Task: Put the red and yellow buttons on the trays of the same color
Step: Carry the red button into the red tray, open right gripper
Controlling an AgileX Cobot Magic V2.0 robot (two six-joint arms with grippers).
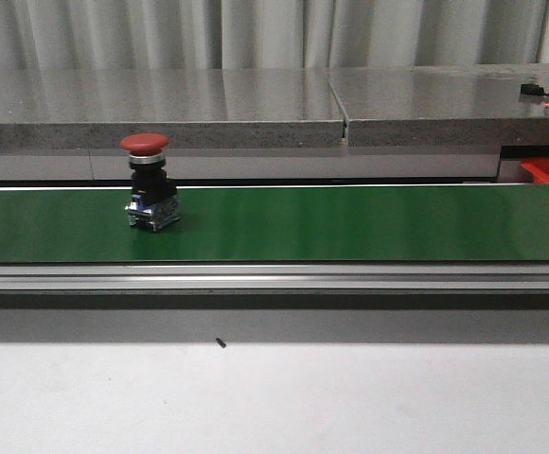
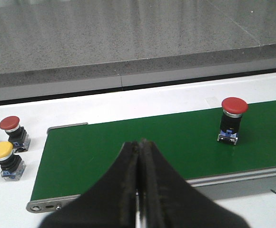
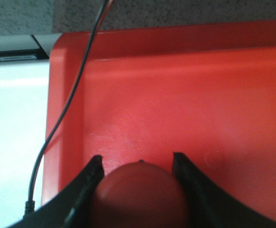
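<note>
Buttons: three red (image 2: 234, 105), one yellow (image 2: 1, 149)

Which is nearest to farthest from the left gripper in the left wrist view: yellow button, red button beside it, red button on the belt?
From the left gripper, shut:
1. Yellow button, off the belt's end, on the white table.
2. Red button beside it, just behind the yellow one, also off the belt.
3. Red button on the belt, upright on the green belt, on the gripper's other side; not far behind the second.

Bright, mostly sharp focus, glare on belt (image 1: 350, 222)
</note>
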